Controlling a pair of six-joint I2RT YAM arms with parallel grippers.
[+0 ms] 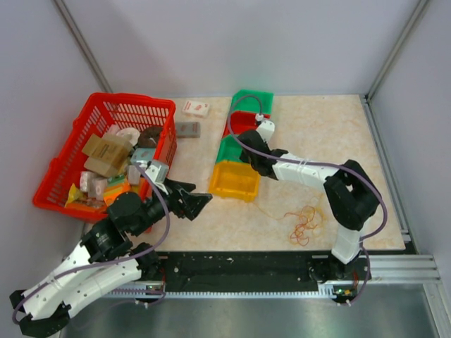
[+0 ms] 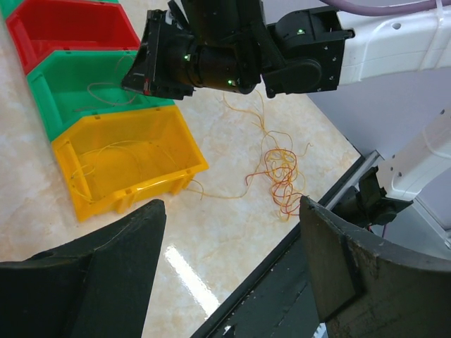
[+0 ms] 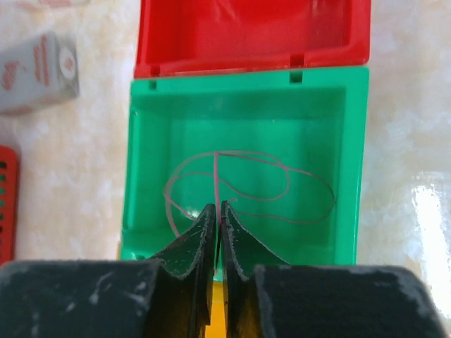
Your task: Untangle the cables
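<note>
Black fingers of the right gripper (image 3: pixel 217 208) fill the bottom of the right wrist view; they are pressed together, and a thin red cable (image 3: pixel 215 176) comes out from between their tips. This cable runs on as a loose loop on the floor of the green bin (image 3: pixel 246 91), over which the gripper hangs. A thin yellow strand (image 2: pixel 116 146) lies in the yellow bin (image 2: pixel 141 186) just beside it. The other cables (image 1: pixel 304 224), orange, yellow and red, make a loose tangle on the table (image 1: pixel 338 134), near the right arm (image 1: pixel 310 169) and apart from the bins. A red bin (image 3: pixel 246 28) touches the green one on its far side. The left gripper (image 2: pixel 232 204) stands wide open and holds nothing, between the red basket (image 1: pixel 134 100) and the yellow bin
</note>
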